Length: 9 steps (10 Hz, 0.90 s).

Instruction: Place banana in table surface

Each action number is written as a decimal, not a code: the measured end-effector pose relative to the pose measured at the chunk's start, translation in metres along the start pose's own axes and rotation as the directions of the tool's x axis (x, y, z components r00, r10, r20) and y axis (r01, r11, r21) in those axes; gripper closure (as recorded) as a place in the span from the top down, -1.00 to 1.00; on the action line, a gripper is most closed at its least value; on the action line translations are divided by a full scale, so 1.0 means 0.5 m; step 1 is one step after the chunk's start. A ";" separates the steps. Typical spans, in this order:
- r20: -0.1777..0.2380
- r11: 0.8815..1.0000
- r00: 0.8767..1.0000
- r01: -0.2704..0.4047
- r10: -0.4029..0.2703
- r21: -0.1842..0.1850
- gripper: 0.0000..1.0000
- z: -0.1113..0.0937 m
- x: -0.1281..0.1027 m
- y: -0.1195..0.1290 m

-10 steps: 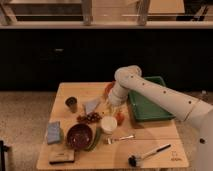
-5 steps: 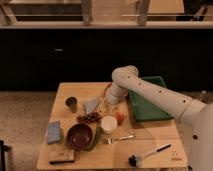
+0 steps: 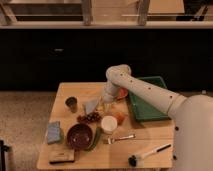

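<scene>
My gripper (image 3: pixel 106 100) is low over the middle of the light tan wooden table surface (image 3: pixel 150 137), with the arm reaching in from the right. A small pale-yellow shape, the banana (image 3: pixel 102 108), shows right at the gripper's tip, close to the tabletop. I cannot tell whether it is held or lying on the wood. It sits between a pale wedge-shaped item (image 3: pixel 91 105) and the white cup (image 3: pixel 109 123).
A dark green tray (image 3: pixel 150 100) lies at the right rear. Orange-red fruit (image 3: pixel 120 117), grapes (image 3: pixel 89 118), a dark red bowl (image 3: pixel 80 135), a green vegetable (image 3: pixel 96 140), a small brown cup (image 3: pixel 72 104), a blue sponge (image 3: pixel 54 132), a fork (image 3: pixel 120 138) and a brush (image 3: pixel 148 154) are around.
The gripper has moved left and down, from near the tray's edge toward the table's middle by the white cup.
</scene>
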 end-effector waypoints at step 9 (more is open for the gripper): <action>0.119 1.000 0.993 -0.011 0.013 -0.013 0.60 0.059 0.026 -0.010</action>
